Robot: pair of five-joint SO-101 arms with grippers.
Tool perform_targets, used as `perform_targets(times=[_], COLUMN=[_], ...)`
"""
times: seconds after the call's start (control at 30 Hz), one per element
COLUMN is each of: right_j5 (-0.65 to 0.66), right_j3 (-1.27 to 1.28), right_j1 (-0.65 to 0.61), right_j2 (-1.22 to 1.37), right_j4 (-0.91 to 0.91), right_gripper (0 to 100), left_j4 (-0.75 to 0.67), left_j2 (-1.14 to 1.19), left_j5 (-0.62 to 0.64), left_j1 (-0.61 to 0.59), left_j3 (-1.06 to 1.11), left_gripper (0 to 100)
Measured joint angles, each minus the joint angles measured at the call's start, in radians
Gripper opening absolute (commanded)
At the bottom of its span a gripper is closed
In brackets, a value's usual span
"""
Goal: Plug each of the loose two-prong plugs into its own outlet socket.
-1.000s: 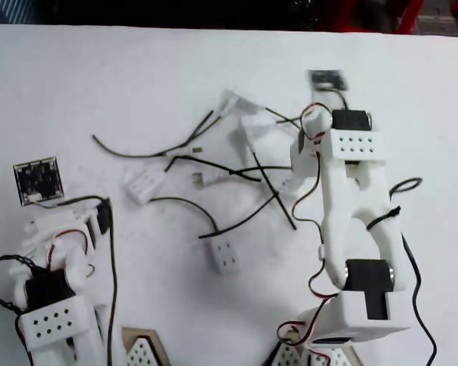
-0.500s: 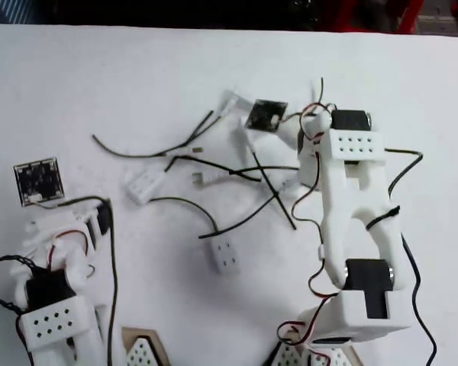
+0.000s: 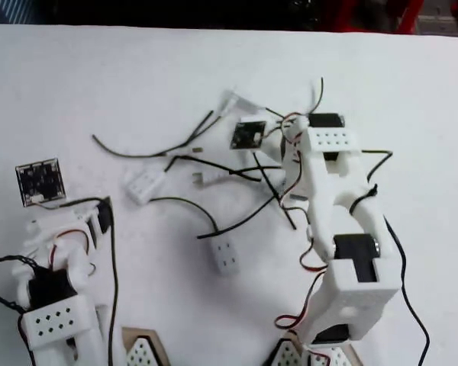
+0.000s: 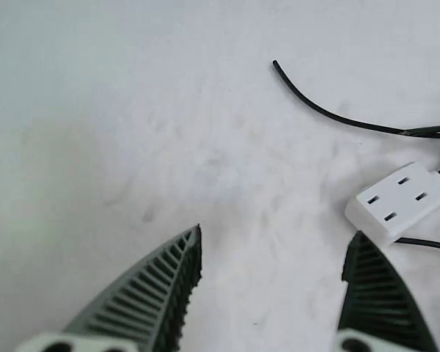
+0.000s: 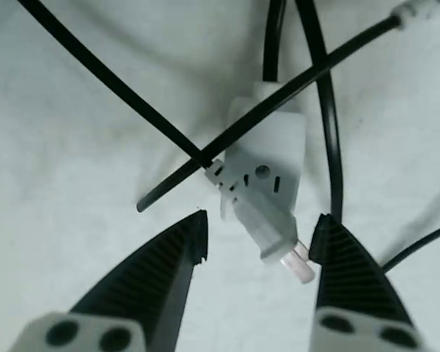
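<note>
My right gripper (image 5: 261, 218) hangs open over a white outlet block (image 5: 268, 158) and a white two-prong plug (image 5: 268, 227) lying against it, the plug between the fingers but not touched. Black cables (image 5: 264, 110) cross over the block. In the high view the right arm (image 3: 332, 191) stretches over the cable tangle in the middle of the table. My left gripper (image 4: 279, 233) is open above bare table, with another white outlet block (image 4: 400, 202) just beyond one fingertip. Further outlet blocks (image 3: 146, 181) (image 3: 227, 255) and a loose white plug (image 3: 202, 178) lie among the cables.
The left arm (image 3: 57, 252) sits at the near left corner. Black cable ends (image 3: 137, 152) trail left from the tangle. Another white piece (image 3: 237, 103) lies at the far side of the tangle. The table's far edge (image 3: 214, 27) meets a dark background.
The right arm has swung left and a little farther away, and its wrist has turned, carrying its camera board from the far side round to the left over the cable tangle. The left arm stays put.
</note>
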Motion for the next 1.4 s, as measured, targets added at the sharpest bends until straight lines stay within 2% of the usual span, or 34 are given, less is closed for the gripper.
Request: perform_targets(times=[0.23,0.37,0.6,0.8,0.93,1.07,1.23,1.4], right_j5=[0.000,-0.009,-0.141,-0.301,-0.359,-0.382,-0.431,-0.439], right_j3=[-0.011,-0.006,-0.002,-0.002,0.043,0.150,0.293,0.362], right_j1=[0.002,0.000,0.020,0.106,0.186,0.235,0.301,0.301], right_j2=[0.069,0.069,-0.014,-0.069,-0.069,-0.069,-0.069,-0.072], right_j4=[-0.037,-0.011,0.106,0.167,0.170,0.092,-0.092,-0.127], right_gripper=[1.5,1.7,1.7,1.7,1.7,1.7,1.7,1.8], left_j4=[0.000,0.000,0.000,0.000,0.000,0.000,0.000,0.000], left_j2=[0.000,0.000,0.000,0.000,0.000,0.000,0.000,0.000], left_j5=[0.000,0.000,0.000,0.000,0.000,0.000,0.000,0.000], left_j1=[0.000,0.000,0.000,0.000,0.000,0.000,0.000,0.000], left_j3=[0.000,0.000,0.000,0.000,0.000,0.000,0.000,0.000], left_gripper=[31,31,31,31,31,31,31,31])
